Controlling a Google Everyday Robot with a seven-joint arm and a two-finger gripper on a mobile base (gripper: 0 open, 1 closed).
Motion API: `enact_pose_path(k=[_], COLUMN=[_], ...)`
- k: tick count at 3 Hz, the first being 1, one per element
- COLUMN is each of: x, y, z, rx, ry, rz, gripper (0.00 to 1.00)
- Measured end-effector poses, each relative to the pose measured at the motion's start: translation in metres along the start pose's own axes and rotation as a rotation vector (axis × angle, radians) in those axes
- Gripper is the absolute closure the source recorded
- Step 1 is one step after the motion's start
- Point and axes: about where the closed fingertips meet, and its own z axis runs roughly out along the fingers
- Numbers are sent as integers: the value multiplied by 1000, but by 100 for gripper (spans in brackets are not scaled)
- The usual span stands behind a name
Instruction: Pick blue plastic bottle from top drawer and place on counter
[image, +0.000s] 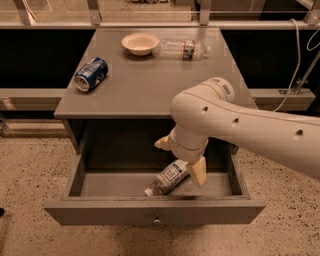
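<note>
The blue plastic bottle (168, 178) lies on its side in the open top drawer (100, 210), white cap toward the drawer front, label with a dark square facing up. My gripper (180, 158) hangs inside the drawer just above the bottle's rear end. Its cream fingers are spread open, one (198, 171) beside the bottle on the right, the other (163, 143) up at the left. It holds nothing. The grey counter (145, 85) is above the drawer. My white arm crosses in from the right.
On the counter lie a blue soda can (91, 73) at the left, a cream bowl (140, 43) at the back, and a clear bottle with a red-and-dark label (182, 49) beside it. Speckled floor surrounds the cabinet.
</note>
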Motion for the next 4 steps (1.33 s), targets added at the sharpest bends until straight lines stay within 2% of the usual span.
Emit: enact_pose_path(k=[1, 2, 3, 4], x=[10, 21, 20, 17], y=[-1, 2, -3, -9], z=[52, 86, 112, 96], rx=[-58, -92, -110, -68], ry=[1, -25, -103, -184], rz=[-18, 16, 82, 124], gripper=[0, 9, 41, 65])
